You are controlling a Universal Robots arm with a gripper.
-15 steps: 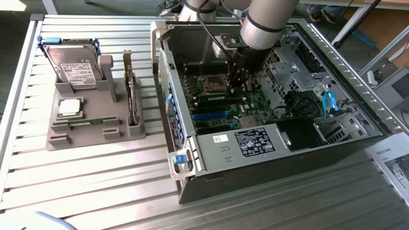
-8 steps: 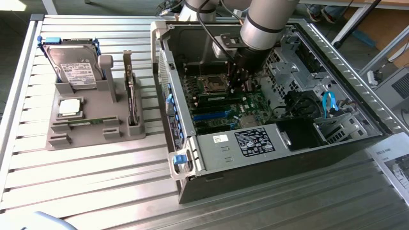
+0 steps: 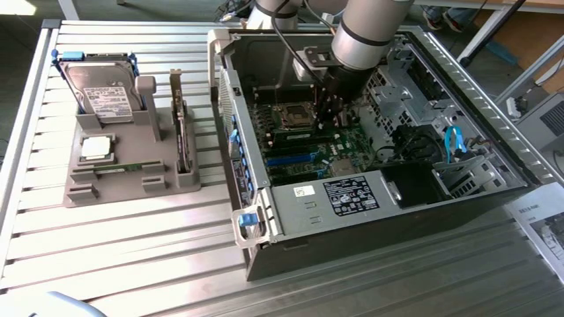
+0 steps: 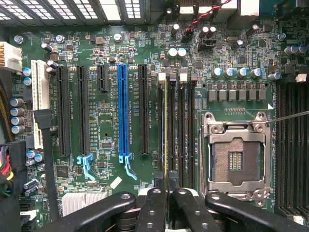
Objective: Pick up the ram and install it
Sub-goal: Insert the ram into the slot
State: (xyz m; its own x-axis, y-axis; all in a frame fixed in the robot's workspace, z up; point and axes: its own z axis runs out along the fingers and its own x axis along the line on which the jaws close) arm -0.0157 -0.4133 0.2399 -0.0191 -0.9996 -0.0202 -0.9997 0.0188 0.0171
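The ram (image 4: 166, 130) shows edge-on as a thin green-yellow strip, and my gripper (image 4: 166, 191) is shut on its near end between two black fingers (image 4: 154, 205). It runs along the black memory slots (image 4: 182, 130) beside the open processor socket (image 4: 236, 154). I cannot tell whether it is pressed into a slot or held just above one. In the exterior view my gripper (image 3: 331, 113) reaches down into the open computer case (image 3: 379, 198), over the motherboard (image 3: 308, 148).
A grey holder (image 3: 119, 181) on the exterior view's left carries a hard drive (image 3: 102, 89), a silver processor chip (image 3: 95, 148), an upright expansion card (image 3: 182, 132) and a slim green stick (image 3: 119, 167). Blue and black expansion slots (image 4: 122, 111) lie beside the memory slots. Drive cages and cables (image 3: 454, 142) crowd the case's far side.
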